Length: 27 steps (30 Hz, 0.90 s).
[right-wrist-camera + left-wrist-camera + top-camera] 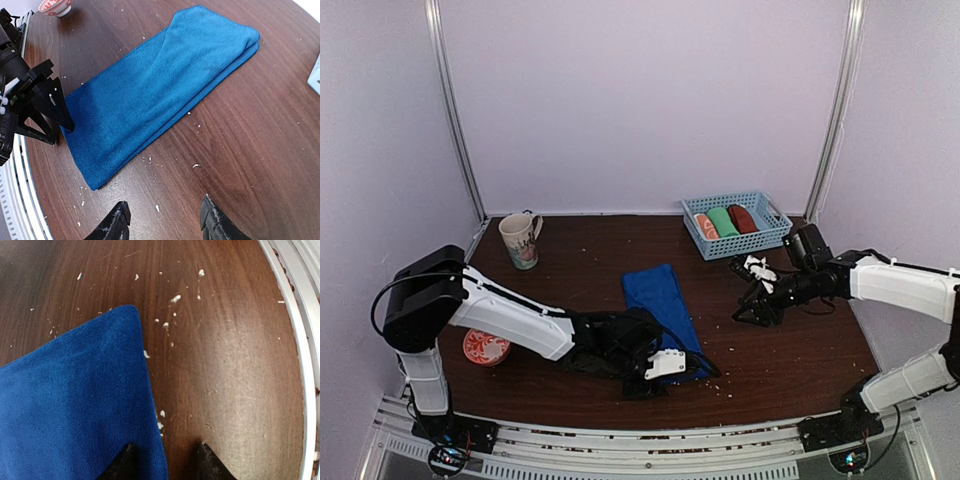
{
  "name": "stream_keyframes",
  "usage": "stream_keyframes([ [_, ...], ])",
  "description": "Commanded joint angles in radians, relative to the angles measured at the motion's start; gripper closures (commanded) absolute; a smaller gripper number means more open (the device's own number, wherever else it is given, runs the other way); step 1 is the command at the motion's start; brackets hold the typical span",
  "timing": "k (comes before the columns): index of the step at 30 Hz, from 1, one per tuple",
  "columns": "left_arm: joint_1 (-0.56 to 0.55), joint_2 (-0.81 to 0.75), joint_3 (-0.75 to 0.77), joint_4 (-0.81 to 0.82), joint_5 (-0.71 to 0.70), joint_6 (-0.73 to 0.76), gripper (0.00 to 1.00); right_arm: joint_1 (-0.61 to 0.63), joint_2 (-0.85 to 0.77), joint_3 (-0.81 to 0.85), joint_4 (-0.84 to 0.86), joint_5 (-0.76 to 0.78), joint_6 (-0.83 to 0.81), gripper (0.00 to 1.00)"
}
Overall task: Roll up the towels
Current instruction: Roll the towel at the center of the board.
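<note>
- okay, blue towel (662, 300) lies flat in the middle of the table (585, 270), a long strip running from the far side toward the near edge, not rolled at all.
- from the right wrist view it looks folded over on itself, two layers showing along its long edge.
- left gripper (166, 466) is down at the towel's near end, right at a corner.
- its jaws stand partly apart: one fingertip sits over the blue cloth, the other over bare wood, with the towel's edge running between them.
- nothing is pinched there; the cloth lies flat and no part of it is lifted.
- right gripper (166, 222) hangs to the right of the towel, apart from it, pointing back across it.
- its jaws stand apart too, with only bare table between the tips.
- dark red towel (744, 218) is already a roll, sitting in the blue basket (750, 246) at the far right.
- beside it in the basket, a green roll (723, 221) in the middle and an orange-and-white roll (706, 227) on the left.
- mug (520, 241) stands at the far left of the table, well away from both grippers.
- small red bowl (485, 347) sits near the left edge, partly behind the left arm.
- white crumbs (175, 299) are scattered over the wood around the towel's corner.
</note>
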Motion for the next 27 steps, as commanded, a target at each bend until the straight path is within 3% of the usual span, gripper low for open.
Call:
stream_keyframes([
  [1,0.000,0.021,0.032,-0.008,-0.055,-0.026,0.58,-0.007,0.049,0.028,-0.008,-0.033,-0.029,0.51],
  [11,-0.004,-0.075,-0.020,0.086,-0.075,0.006,0.55,-0.013,0.068,0.046,-0.020,0.002,-0.056,0.52],
  [14,-0.002,-0.050,0.009,0.065,-0.112,-0.010,0.54,-0.013,0.050,0.043,-0.013,0.011,-0.056,0.52],
  [27,-0.002,0.071,0.031,0.058,0.029,-0.084,0.60,-0.013,0.067,0.048,-0.030,-0.023,-0.066,0.52],
])
